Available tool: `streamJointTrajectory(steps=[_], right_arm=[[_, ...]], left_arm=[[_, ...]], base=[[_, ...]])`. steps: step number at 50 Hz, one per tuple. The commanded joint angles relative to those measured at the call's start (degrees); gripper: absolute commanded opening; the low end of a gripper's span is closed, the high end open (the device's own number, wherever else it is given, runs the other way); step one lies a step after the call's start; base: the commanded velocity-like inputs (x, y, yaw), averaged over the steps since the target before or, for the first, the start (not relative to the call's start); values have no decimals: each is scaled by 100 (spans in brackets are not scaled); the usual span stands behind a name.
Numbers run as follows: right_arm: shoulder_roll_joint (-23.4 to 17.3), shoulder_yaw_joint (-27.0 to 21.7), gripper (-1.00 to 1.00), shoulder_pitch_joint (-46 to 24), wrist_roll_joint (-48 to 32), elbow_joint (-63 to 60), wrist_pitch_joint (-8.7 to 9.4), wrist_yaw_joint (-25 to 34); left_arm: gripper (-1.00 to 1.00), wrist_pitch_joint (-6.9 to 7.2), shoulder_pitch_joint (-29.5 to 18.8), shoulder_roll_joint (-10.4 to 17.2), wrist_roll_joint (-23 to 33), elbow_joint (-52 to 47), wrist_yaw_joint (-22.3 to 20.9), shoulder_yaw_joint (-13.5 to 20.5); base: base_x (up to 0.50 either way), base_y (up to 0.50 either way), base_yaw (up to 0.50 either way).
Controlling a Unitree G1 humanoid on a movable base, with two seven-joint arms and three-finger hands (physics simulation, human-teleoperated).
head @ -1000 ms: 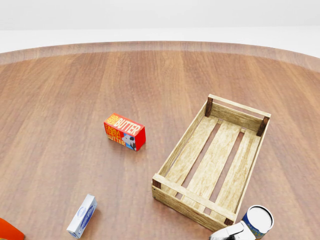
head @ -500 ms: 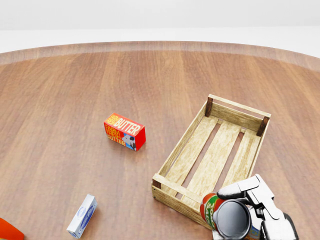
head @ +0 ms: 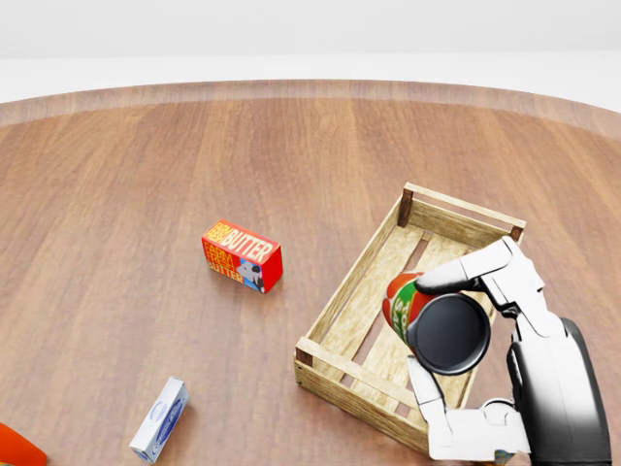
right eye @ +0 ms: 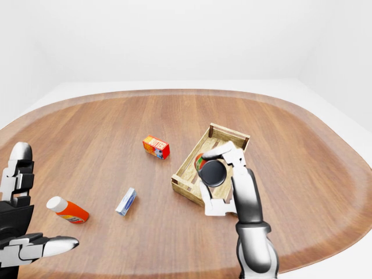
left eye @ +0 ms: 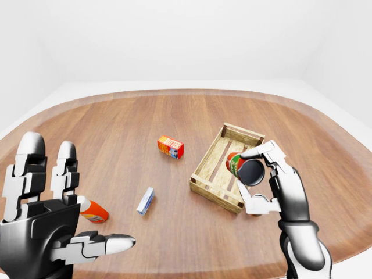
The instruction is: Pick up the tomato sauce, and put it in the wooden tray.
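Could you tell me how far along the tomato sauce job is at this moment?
The pick-up looks done: the right hand grips the tomato sauce can, tipped on its side, off the table. In hand is the carry, with the can over the wooden tray. Left: lowering and releasing it inside. The left hand is open and idle.

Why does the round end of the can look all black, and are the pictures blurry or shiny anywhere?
Head view: the tomato sauce can points its end at the camera, turned from the light, so it renders dark; the right hand looks blurred. Left-eye view: sharp, soft shadows under the butter box, no glare on the table, its edge curving.
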Motion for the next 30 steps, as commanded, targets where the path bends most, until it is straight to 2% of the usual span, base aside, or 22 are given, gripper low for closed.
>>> streamJointTrajectory(steps=[1, 13, 23, 30], right_arm=[[21, -301, -100, -1033, -227, 318, 0, 228], [-116, -379, -100, -2161, -584, 525, 0, 520], [-303, -735, -100, -3038, -184, 2092, 0, 235], [-443, -800, -100, -3405, -14, 2793, 0, 72]], left_arm=[[100, 0, 1, -1, -14, 6, -5, 14], [100, 0, -49, 13, -110, -34, -1, 129], [100, 0, -84, 17, -206, -54, -15, 251], [100, 0, -150, 48, -251, -37, 5, 327]], base=[[0, 0, 0], [0, 0, 0], [0, 0, 0], [0, 0, 0]])
